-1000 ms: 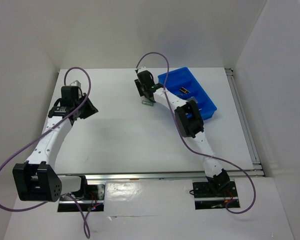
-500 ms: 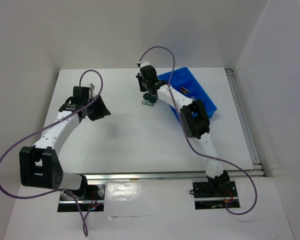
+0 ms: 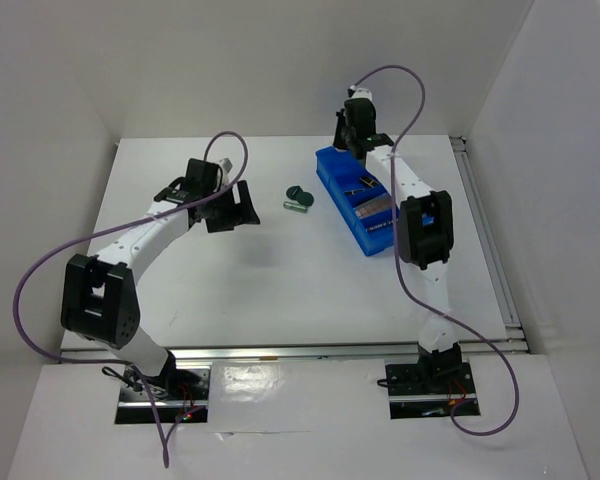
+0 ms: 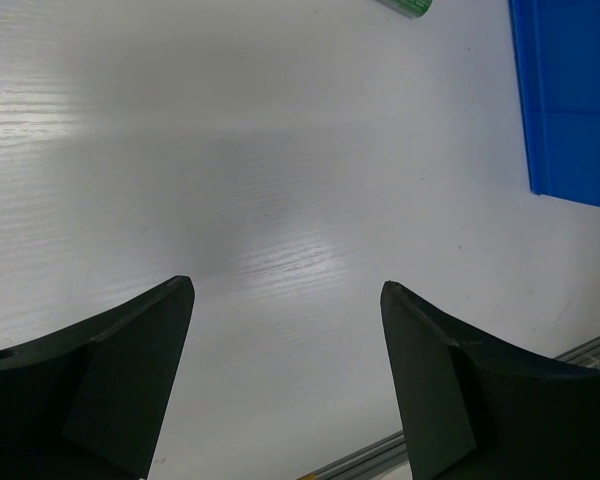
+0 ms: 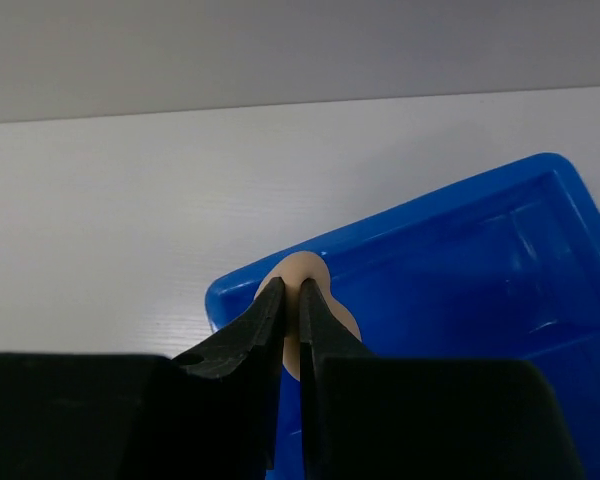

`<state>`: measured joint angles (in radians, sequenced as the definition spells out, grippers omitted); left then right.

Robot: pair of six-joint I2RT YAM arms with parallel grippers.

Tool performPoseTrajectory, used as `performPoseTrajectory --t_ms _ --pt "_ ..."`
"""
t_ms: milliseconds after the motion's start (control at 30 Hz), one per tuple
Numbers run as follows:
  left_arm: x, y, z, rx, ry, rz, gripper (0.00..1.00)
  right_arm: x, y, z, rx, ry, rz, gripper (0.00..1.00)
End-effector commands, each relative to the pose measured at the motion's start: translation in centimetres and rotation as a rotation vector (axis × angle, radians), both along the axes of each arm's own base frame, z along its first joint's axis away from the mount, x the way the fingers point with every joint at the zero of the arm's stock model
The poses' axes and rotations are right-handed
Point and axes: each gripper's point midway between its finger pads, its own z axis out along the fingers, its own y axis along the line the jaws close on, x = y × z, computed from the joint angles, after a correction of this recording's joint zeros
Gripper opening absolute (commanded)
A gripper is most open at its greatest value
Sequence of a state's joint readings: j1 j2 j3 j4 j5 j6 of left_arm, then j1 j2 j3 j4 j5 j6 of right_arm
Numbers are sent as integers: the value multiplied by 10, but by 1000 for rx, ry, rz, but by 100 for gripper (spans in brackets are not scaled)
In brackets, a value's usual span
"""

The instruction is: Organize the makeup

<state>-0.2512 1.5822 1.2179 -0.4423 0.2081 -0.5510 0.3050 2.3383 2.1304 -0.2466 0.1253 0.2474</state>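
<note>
PLACING THE SPONGE: My right fingers (image 5: 291, 287) are pinching the beige sponge (image 5: 305, 266), closed on it from both sides, and are hanging it over the far corner of the blue bin (image 5: 460, 250), right above the rim. My left fingers (image 4: 286, 288) are standing wide apart and holding nothing, hovering well above the white surface (image 4: 230, 150). The green tube (image 3: 296, 207) and the dark round piece (image 3: 298, 193) are lying on that surface between my left fingers and the bin, close together. To do this drop well, I am judging that the sponge should be carried inward past the rim, lowered near the bin floor and only then released. A soft, light piece let go above the edge could bounce or roll out. The tube is looking like the natural next pick for my left side.
</note>
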Motion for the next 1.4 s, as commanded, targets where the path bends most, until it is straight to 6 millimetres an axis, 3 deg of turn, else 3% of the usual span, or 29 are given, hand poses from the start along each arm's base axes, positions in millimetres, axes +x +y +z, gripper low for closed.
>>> performPoseTrajectory --t_ms 0,133,167,200,233,267,333,400,433,467,533,600,667,700,733,767,833,867,933,1000,1033,1100,1133,1200,1300,1367 --pt "4 -4 5 9 -15 -23 89 6 -7 21 26 -36 -33 4" --pt "3 -6 2 5 -4 -29 89 12 -26 10 24 -14 -56 8" --pt "6 -6 3 4 -7 -29 89 12 -26 0 18 6 -56 15" --pt "7 -6 6 8 -13 -36 89 12 -23 9 28 -3 -41 24" --pt "6 -6 5 10 -5 -36 89 13 -21 1 20 11 -28 33" --pt "8 -6 5 10 -5 -36 89 14 -21 -3 17 22 -28 46" --pt "9 -5 5 17 -6 -30 89 13 -21 4 19 12 -28 59" --pt "9 -4 11 18 -33 -24 88 10 -22 8 21 6 -28 66" --pt "6 -3 12 17 -35 -24 88 7 -23 6 22 4 -28 66" --pt "8 -4 13 10 -42 -17 88 4 -24 21 28 -19 -28 66" --pt "8 -4 17 7 -50 -17 87 -6 -21 33 21 -45 -12 48" --pt "6 -1 17 15 -54 -10 87 -23 9 39 -8 -71 109 30" --pt "7 0 17 21 -56 -3 87 -43 37 35 -50 -85 239 27" --pt "6 3 15 34 -49 5 86 -56 63 30 -105 -95 324 27" --pt "7 5 18 41 -61 15 86 -63 72 22 -143 -68 349 27" --pt "4 6 16 45 -49 14 86 -66 82 5 -180 -38 371 35" --pt "4 10 19 63 -58 31 86 -74 108 -3 -227 -28 433 41" --pt "3 11 29 56 -81 32 86 -79 116 -25 -244 16 468 48" --pt "-2 14 22 73 -70 31 86 -80 130 -29 -248 26 489 51" --pt "-6 15 26 69 -83 32 86 -75 132 -50 -248 60 475 55" --pt "-9 16 22 72 -72 31 86 -68 135 -40 -235 42 458 57" --pt "-12 16 21 73 -70 31 86 -66 137 -62 -226 98 449 61" --pt "-15 17 20 68 -66 38 86 -60 141 -51 -200 82 436 68" --pt "-16 17 17 68 -64 38 86 -60 138 -74 -212 140 411 69" --pt "-16 15 17 55 -59 40 86 -54 135 -77 -217 140 369 69" --pt "-16 15 17 55 -59 40 86 -54 132 -90 -225 146 360 69"
